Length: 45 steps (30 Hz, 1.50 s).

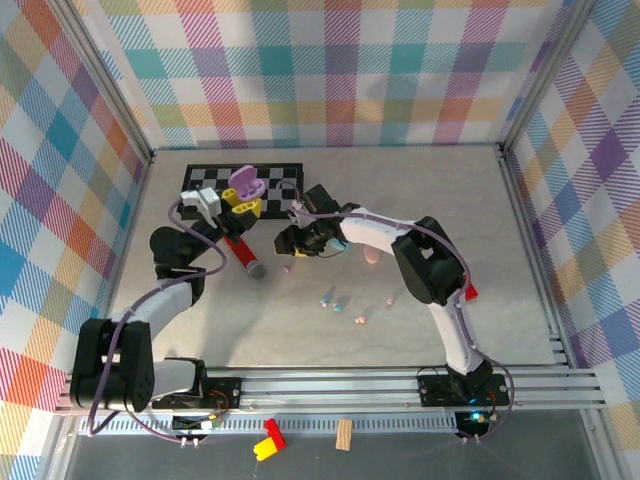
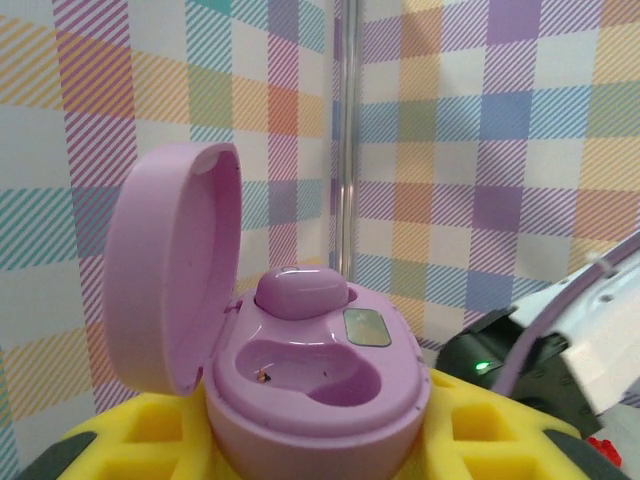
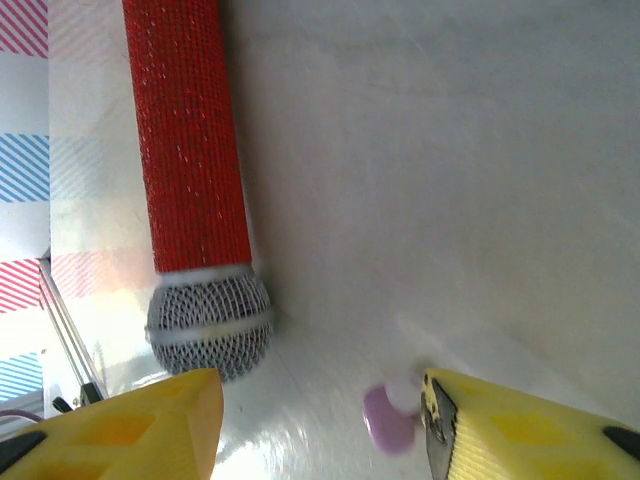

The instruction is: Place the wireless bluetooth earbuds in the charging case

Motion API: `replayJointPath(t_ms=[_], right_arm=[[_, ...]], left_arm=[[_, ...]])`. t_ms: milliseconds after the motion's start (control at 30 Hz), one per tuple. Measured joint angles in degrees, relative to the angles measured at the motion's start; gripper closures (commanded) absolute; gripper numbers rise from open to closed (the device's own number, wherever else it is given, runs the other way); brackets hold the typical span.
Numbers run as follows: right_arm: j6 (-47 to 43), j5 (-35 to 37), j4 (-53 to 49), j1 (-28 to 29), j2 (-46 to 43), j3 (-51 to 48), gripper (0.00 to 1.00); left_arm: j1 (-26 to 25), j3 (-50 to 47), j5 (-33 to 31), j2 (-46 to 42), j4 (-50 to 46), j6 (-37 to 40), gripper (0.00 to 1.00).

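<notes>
Small lilac earbud (image 3: 390, 420), smooth, rounded and blurred, lying on the pale table (image 3: 450, 150) near the grey mesh head of a red microphone (image 3: 190, 150). Low over it the right gripper (image 3: 322, 405), yellow fingers (image 3: 130, 425) well apart, the bud between them and just beside one finger; contact there impossible to tell. Further off, loose earbuds on the table: pink (image 1: 360, 320), blue (image 1: 327, 297), mint (image 1: 342, 300). Open purple charging case (image 2: 320, 390), lid (image 2: 170, 270) swung up, seated earbud (image 2: 300, 290) in the far well, near well showing a tiny gold pin. Clamped upright between the pads of the left gripper (image 1: 243, 197), by the checkerboard (image 1: 280, 178).
</notes>
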Motion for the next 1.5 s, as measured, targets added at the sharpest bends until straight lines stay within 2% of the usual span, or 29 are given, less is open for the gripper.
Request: replayJointPath(t_ms=[233,400,600,800,1267,1500], right_arm=[[-2.9,-3.0,-6.8,0.5,9.6,12.7,0.46],[-5.9,-4.9,-12.2,0.6,11.2,17.0,0.46],[-9.6,-5.5,-16.0,1.3,11.0,16.2,0.47],[-11.3,-5.4,-17.0,1.4,7.9,11.2,0.48],[-11.3,-5.0,-14.8,1.5,-0.2,-0.5,0.5],[-11.3,-1.8,-13.4,1.5,-1.4,1.4,0.5]], left_arm=[[0.0,-0.4,-0.3,-2.9,-3.6,0.2,0.71],[0.0,-0.4,-0.2,-2.9,-4.1,0.2,0.71],[0.0,-0.4,-0.2,-2.7,-4.1,0.2,0.71],[0.0,-0.4,0.0,-2.1,-4.0,0.0,0.71],[0.0,-0.4,0.2,-1.1,-3.4,-0.5,0.71],[0.0,-0.4,0.3,-1.1,-3.4,-0.5,0.71]])
